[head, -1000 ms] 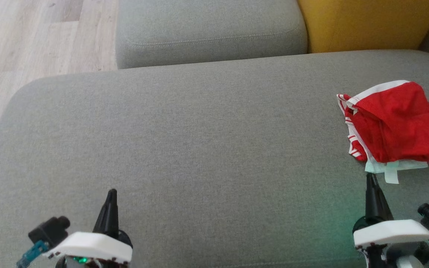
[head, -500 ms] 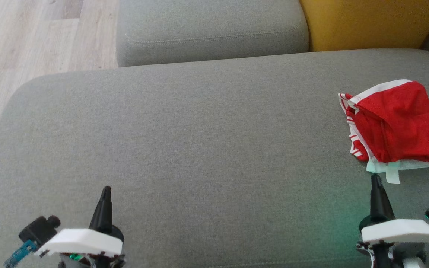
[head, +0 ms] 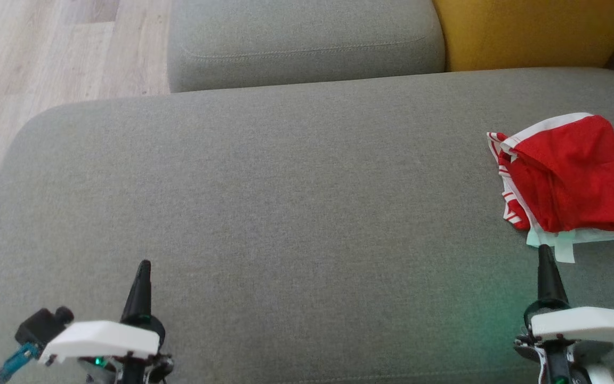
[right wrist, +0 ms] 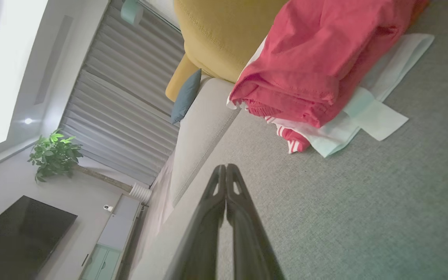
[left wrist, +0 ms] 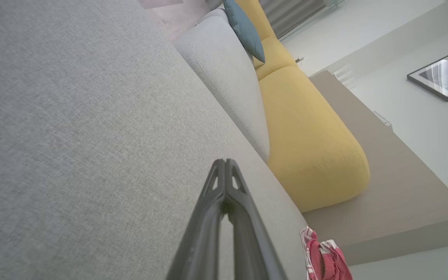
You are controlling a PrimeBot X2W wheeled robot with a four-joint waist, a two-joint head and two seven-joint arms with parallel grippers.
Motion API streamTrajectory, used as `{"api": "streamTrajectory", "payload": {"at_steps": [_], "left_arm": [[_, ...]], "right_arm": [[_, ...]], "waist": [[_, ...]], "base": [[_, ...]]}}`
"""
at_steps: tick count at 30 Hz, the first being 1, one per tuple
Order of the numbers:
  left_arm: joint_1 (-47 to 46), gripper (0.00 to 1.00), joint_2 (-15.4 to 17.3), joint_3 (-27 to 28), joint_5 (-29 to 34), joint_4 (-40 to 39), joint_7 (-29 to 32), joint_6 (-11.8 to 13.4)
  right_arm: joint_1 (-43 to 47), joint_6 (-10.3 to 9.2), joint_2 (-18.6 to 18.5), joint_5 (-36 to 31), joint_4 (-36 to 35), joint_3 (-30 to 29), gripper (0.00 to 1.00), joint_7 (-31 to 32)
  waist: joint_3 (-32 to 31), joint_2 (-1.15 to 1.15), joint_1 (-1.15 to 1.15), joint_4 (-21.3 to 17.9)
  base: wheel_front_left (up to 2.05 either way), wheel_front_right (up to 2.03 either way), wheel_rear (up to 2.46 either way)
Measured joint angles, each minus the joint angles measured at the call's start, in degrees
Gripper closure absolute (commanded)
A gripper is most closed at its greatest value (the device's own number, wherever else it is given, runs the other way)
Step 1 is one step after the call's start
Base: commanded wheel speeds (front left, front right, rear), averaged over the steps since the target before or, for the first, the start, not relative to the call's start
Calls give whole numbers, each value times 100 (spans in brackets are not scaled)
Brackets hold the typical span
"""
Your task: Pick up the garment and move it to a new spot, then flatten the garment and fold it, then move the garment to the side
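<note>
Red fabric with white trim: the garment (head: 568, 173) lies in a compact bundle at the robot's right end of the grey seat cushion (head: 285, 213), with a pale white-green layer showing beneath its near side. The right gripper (head: 545, 252) stands just short of that near edge, apart from the cloth, its two dark fingers pressed together on nothing. The right wrist view shows the closed tips with the bundle ahead of them. The left gripper (head: 144, 265) is well apart, over the cushion at the robot's left, with fingers likewise closed and empty. Behind the seat are a grey back cushion (head: 301, 42) and a yellow cushion (head: 525, 32). Pale wooden floor (head: 46, 53) lies at far left.
</note>
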Motion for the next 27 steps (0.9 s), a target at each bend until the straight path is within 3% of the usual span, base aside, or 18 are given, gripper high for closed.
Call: {"api": "streamTrajectory", "payload": {"at_steps": [27], "left_arm": [[-211,100,8,348,-1566,108,412,-158]], "right_arm": [[-114,-1,0,1649,-33,-204,100,422]], "waist": [[70,0,0,40]], "base": [[0,0,0]]}}
